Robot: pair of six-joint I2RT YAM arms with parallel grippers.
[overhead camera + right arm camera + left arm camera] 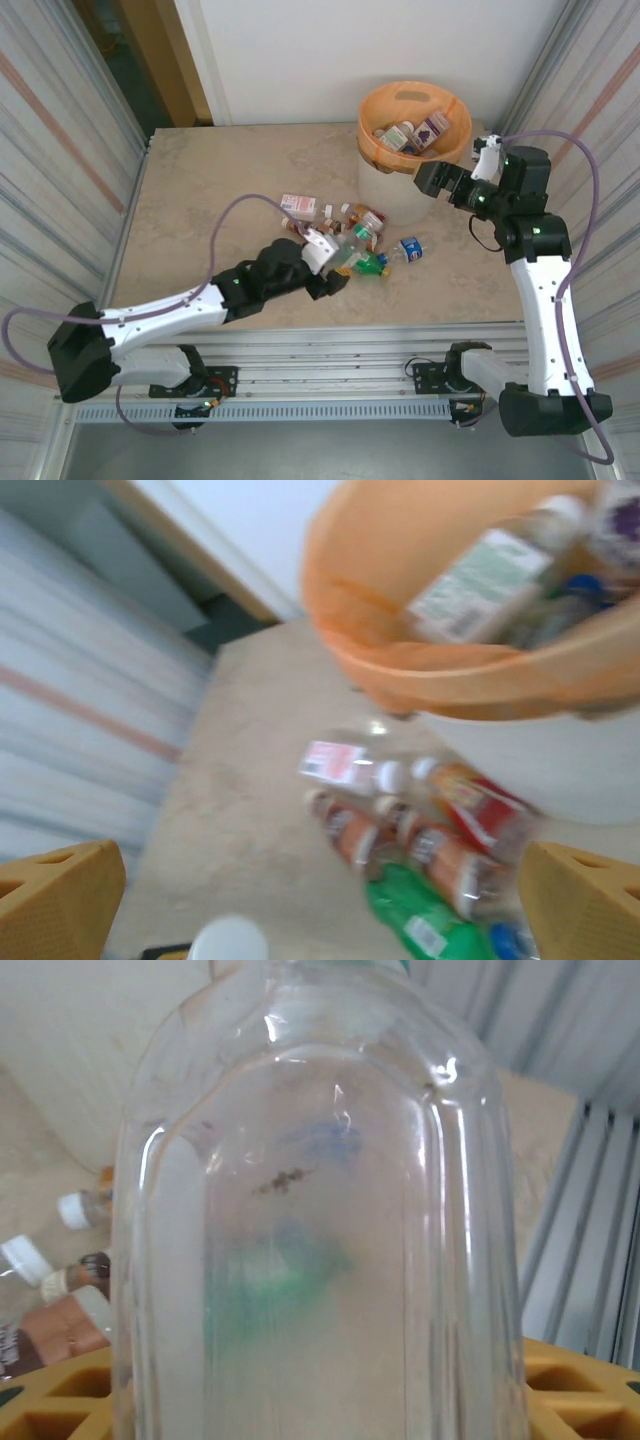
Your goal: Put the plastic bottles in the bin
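While the right hand [425,180] gapes (empty), the left hand [338,270] clamps a clear bottle [320,1220].

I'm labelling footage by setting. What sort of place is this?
Probably a lab-style robot test cell, not a home: two arms bolted to aluminium rails at the edge of a beige table, ribbed wall panels closing in both sides, and a pile of plastic bottles beside a lined bin.

The top external camera looks down from above and behind the arm bases [85,360] over the whole tabletop [200,180]. The left wrist camera sits close against a clear bottle [320,1260]. The right wrist camera faces the bin [400,670] and loose bottles [430,850], both shared with the overhead view.
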